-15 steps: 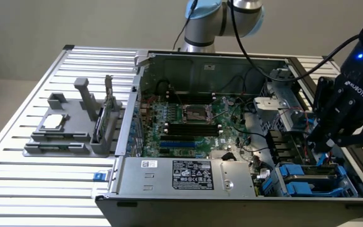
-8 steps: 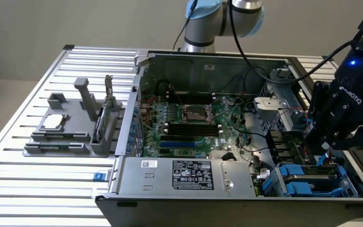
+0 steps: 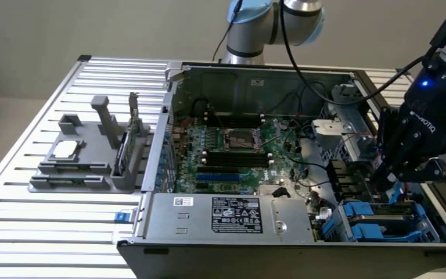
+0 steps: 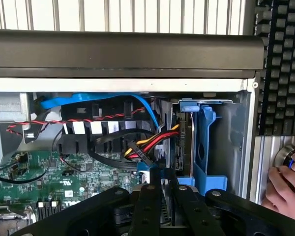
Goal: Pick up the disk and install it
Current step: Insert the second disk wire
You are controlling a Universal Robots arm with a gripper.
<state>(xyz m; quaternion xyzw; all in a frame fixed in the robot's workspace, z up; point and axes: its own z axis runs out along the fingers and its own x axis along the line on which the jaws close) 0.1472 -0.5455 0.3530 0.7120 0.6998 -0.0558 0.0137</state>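
My gripper (image 3: 387, 181) reaches down into the right end of the open computer case (image 3: 254, 75), over the blue drive bay (image 3: 378, 224). In the wrist view the two black fingers (image 4: 146, 206) stand close together around a thin grey edge with a blue plastic tip. The disk (image 4: 162, 209) sits edge-on in the blue bay. The gripper (image 4: 162, 199) is next to an upright blue bay bracket (image 4: 206, 142). The disk shows below the gripper in the exterior view.
Red, yellow and black cables (image 4: 147, 142) and a blue cable (image 4: 88, 101) run close beside the bay. The motherboard (image 3: 238, 145) and a silver power supply box (image 3: 231, 215) fill the case. A grey fixture (image 3: 79, 157) stands at the exterior view's left. A hand (image 4: 285, 189) rests near a keyboard (image 4: 282, 64).
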